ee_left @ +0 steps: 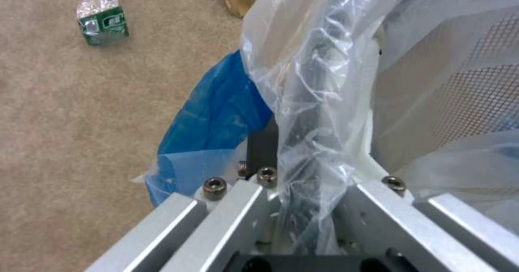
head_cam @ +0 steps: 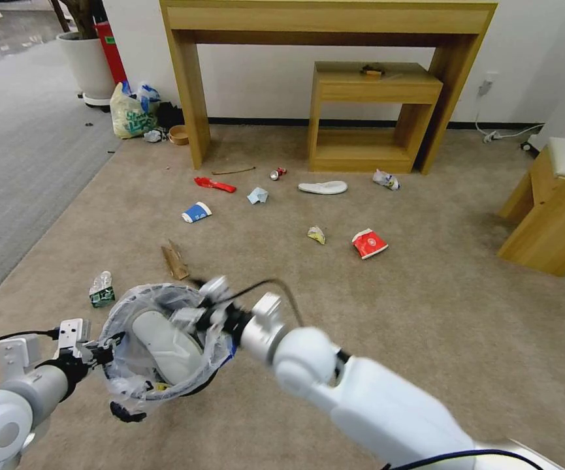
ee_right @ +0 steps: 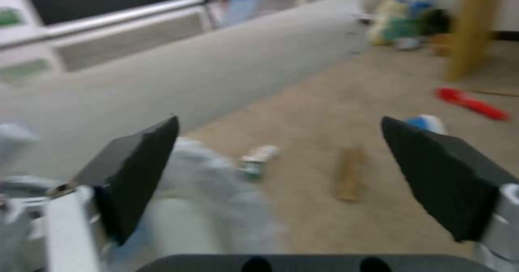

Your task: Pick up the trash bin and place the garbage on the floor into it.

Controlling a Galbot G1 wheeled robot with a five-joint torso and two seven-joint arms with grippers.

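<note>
The left claw is closed on the rim of the trash bin, which it holds above the tan carpet floor. A white slipper lies inside the bin. The right claw is over the bin, fingers wide open and empty. Farther away on the floor lie brown cardboard, a blue-white cup, a red cup and another slipper.
</note>
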